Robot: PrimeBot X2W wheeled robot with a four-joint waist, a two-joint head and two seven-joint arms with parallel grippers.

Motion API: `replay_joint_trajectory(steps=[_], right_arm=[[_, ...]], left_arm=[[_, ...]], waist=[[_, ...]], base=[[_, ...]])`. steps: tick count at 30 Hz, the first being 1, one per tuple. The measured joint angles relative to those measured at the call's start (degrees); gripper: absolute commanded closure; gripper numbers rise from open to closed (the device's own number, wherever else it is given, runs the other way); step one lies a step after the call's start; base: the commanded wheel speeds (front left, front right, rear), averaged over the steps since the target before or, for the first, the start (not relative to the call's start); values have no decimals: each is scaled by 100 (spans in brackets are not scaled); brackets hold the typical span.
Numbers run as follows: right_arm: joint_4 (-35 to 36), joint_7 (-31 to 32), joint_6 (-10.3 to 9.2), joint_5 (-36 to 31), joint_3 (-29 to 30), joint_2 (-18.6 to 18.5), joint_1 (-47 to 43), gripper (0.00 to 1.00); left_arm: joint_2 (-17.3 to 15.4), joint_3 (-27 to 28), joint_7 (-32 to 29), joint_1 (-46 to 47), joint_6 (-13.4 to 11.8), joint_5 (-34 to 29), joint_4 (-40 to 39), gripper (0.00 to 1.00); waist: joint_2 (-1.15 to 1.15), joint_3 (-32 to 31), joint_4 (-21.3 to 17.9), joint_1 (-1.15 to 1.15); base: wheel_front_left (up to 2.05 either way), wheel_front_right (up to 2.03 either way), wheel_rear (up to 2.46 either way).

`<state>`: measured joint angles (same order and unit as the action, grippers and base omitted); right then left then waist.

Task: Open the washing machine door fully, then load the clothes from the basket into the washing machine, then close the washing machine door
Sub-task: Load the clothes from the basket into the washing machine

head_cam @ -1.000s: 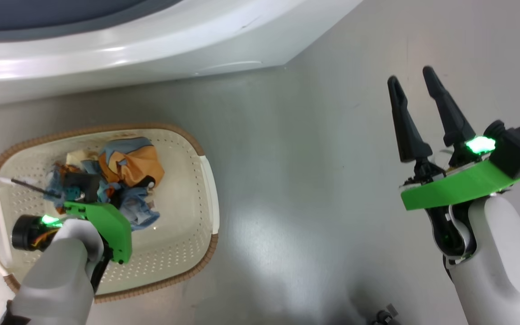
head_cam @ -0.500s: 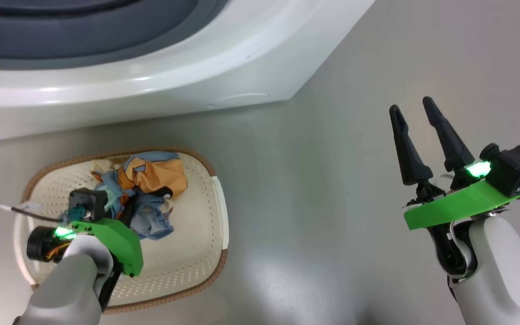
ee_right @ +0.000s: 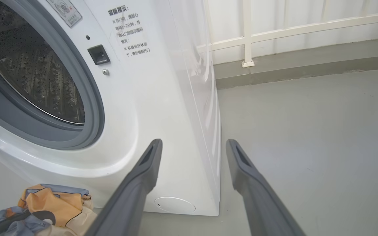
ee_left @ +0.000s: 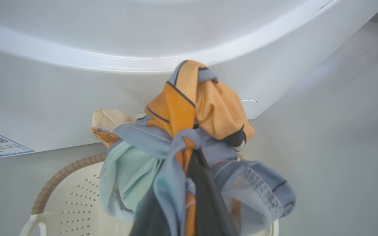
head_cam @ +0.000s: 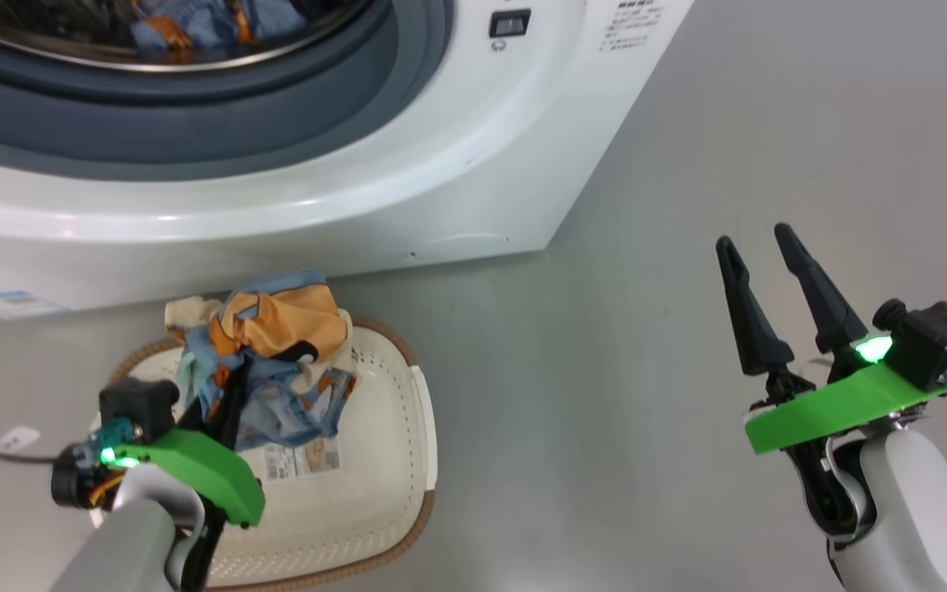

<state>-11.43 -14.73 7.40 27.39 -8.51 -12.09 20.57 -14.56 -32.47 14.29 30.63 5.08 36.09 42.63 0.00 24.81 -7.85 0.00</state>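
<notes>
Loosely bunched clothes (head_cam: 284,329), blue, orange patches

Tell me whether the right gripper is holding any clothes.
No, the right gripper is open, with nothing between its fingers.

Bunched light blue and orange-brown clothes (head_cam: 276,353), pinched in left gripper (head_cam: 229,388), lifted clear of basket (head_cam: 375,501) bottom, hanging over its far end. Cream perforated basket, brown rim, paper label (head_cam: 301,460) on bottom, upright just before washing machine (head_cam: 457,156). White front, grey gasket (ee_right: 94,108), round opening uncovered; similar blue-orange fabric inside steel drum (ee_right: 34,68).
</notes>
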Motion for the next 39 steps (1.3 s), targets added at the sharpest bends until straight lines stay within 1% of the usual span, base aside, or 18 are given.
replay_joint_trajectory(steps=[14, 16, 19, 24, 30, 35, 39], right_arm=[[-160, 0, 0, 103, -8, -86, -435, 0], [-176, 0, 0, 103, -9, -89, -439, 0], [-194, 0, 0, 105, -8, -107, -467, 0], [-256, 0, 0, 151, -11, -156, -756, 0], [-287, 1, 0, 160, -25, -221, -872, 0], [-333, 1, 0, 198, -37, -259, -1066, 0], [-342, 1, 0, 203, -35, -283, -1146, 0]], left_arm=[[-85, 695, 0, -1173, -339, 40, -1819, 100], [-102, 735, 0, -1248, -361, 38, -1936, 100], [-127, 848, 0, -1451, -488, 38, -2296, 100], [-148, 972, 0, -1762, -680, 26, -2920, 100], [-210, 1015, -1, -2087, -903, -69, -3575, 100], [-319, 1072, -2, -2310, -1074, -79, -4022, 100], [-336, 1090, -10, -2497, -1180, -79, -4240, 100]], waist=[[0, -865, 138, 1], [0, -923, 149, 0], [0, -1094, 186, 0], [0, -1393, 243, 0], [0, -1759, 307, 0], [0, -2023, 351, 0], [0, -2197, 376, 0]], base=[[0, 0, 0], [0, 0, 0], [0, 0, 0], [0, 0, 0], [0, 0, 0], [0, 0, 0], [0, 0, 0]])
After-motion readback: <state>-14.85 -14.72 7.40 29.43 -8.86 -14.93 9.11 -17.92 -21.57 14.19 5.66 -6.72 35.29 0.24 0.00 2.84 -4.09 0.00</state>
